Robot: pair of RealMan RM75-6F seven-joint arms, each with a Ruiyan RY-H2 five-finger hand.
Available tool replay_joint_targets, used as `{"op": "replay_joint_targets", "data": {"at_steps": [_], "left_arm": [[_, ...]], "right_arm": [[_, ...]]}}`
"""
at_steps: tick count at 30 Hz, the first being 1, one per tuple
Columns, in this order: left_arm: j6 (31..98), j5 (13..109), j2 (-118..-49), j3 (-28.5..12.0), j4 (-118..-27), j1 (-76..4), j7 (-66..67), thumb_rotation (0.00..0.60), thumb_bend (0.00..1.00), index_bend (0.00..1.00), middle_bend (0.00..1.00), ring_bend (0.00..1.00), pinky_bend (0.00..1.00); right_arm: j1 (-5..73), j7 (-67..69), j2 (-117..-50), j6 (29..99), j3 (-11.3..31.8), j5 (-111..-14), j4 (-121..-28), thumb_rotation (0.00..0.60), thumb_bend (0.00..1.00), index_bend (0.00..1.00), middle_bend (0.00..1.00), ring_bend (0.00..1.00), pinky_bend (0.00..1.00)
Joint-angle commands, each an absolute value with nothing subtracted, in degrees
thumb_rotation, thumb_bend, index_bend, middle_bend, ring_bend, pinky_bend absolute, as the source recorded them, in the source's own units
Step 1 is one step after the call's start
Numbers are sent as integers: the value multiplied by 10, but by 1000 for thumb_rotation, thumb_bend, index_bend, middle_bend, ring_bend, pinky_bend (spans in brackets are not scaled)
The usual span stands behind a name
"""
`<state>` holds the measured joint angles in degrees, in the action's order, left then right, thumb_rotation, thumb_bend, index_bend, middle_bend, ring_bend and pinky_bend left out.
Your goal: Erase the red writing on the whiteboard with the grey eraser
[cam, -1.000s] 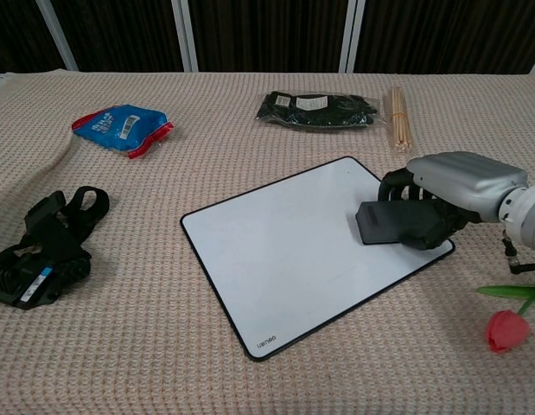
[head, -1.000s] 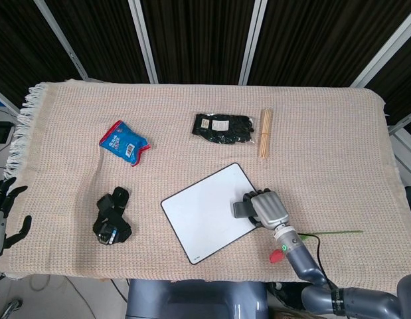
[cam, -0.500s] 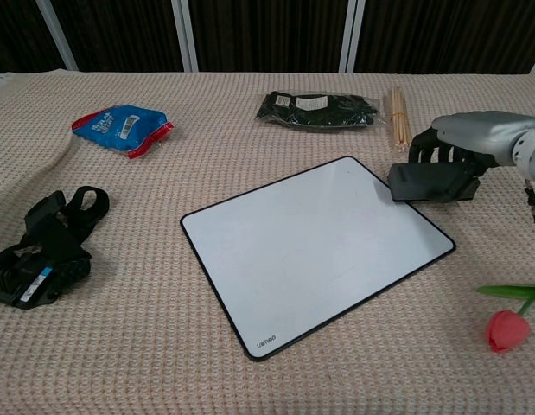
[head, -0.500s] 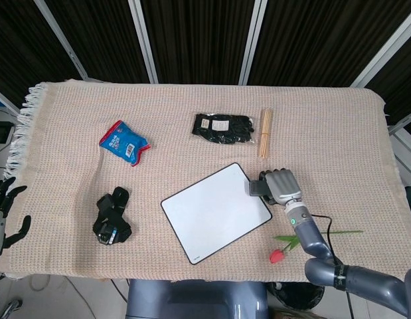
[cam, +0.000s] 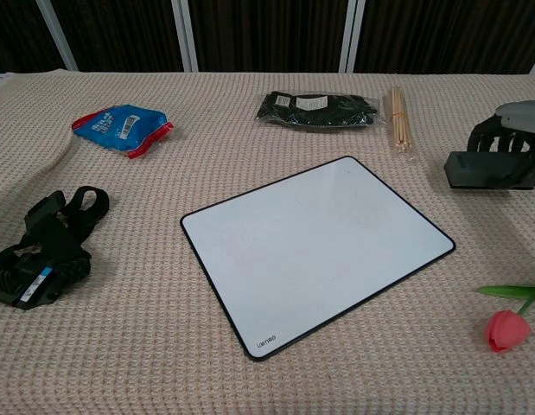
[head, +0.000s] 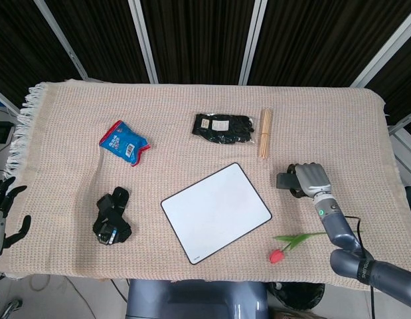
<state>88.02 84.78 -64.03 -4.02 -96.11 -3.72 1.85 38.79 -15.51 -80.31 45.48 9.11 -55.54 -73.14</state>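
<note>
The whiteboard (head: pixel 215 211) (cam: pixel 315 249) lies tilted at the table's front middle, its white face showing no red marks. My right hand (head: pixel 310 177) (cam: pixel 514 143) is off the board to its right, gripping the grey eraser (head: pixel 285 180) (cam: pixel 487 169), which sits at or just above the cloth. At the far left table edge my left hand (head: pixel 4 211) hangs with fingers spread, holding nothing; the chest view does not show it.
A black strap bundle (head: pixel 112 216) (cam: pixel 44 247) lies front left, a blue snack packet (head: pixel 124 141) (cam: pixel 122 125) behind it. Black gloves pack (head: pixel 222 129) (cam: pixel 317 110) and wooden skewers (head: pixel 265 132) (cam: pixel 399 116) lie at the back. A red tulip (head: pixel 285 248) (cam: pixel 507 326) lies front right.
My right hand has carried the eraser off the whiteboard's right corner, moving right and back to the bare cloth beside the board. The left hand has stayed put.
</note>
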Motion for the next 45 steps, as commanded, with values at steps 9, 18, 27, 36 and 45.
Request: {"op": "replay_joint_targets", "data": {"at_steps": [9, 18, 27, 36, 45], "left_arm": [[880, 847, -640, -40, -961, -37, 19, 600, 384, 193, 37, 0, 28], [880, 847, -639, -41, -960, -37, 17, 600, 384, 193, 37, 0, 28], [883, 850, -640, -40, -961, -36, 17, 600, 384, 193, 37, 0, 28], [885, 851, -641, -38, -962, -35, 20, 600, 385, 193, 37, 0, 28], [891, 855, -640, -38, -965, -32, 14, 600, 384, 193, 37, 0, 28]], "right_arm": [[386, -127, -810, 431, 78, -577, -708, 600, 161, 207, 81, 159, 179], [358, -118, -762, 524, 99, -603, -782, 600, 138, 68, 17, 114, 165], [249, -102, -673, 691, 61, -687, -901, 600, 115, 0, 6, 98, 159], [147, -59, -656, 816, 8, -772, -931, 600, 114, 0, 4, 94, 159], [86, -31, -674, 895, -8, -817, -914, 600, 115, 0, 4, 87, 158]]}}
